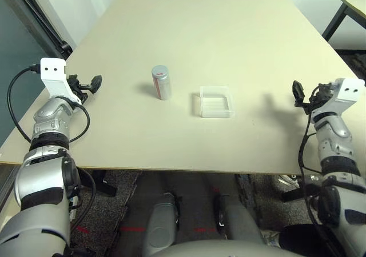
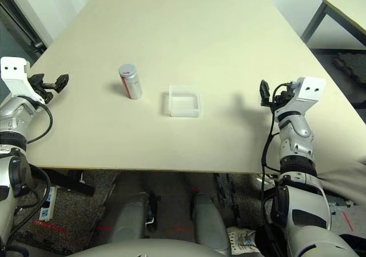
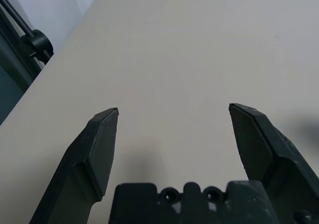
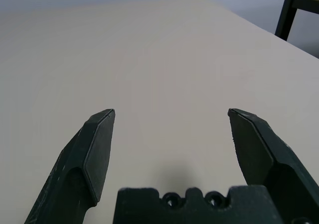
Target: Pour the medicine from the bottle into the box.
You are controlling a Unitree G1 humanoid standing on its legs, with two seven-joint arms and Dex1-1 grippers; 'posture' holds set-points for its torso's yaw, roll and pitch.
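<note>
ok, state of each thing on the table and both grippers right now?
bottle: upright on the table, top on, not held.
box: flat on the table beside the bottle, apart from it, looks empty.
left gripper: open, holding nothing, near the table's left edge.
right gripper: open, holding nothing, near the table's right edge.

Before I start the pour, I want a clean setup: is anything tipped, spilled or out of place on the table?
Nothing stands out. The small silvery-grey bottle with the red-and-white label stands upright, apart from the shallow clear plastic box beside it. No pellets lie loose on the beige table. Both grippers wait open at the sides.
</note>
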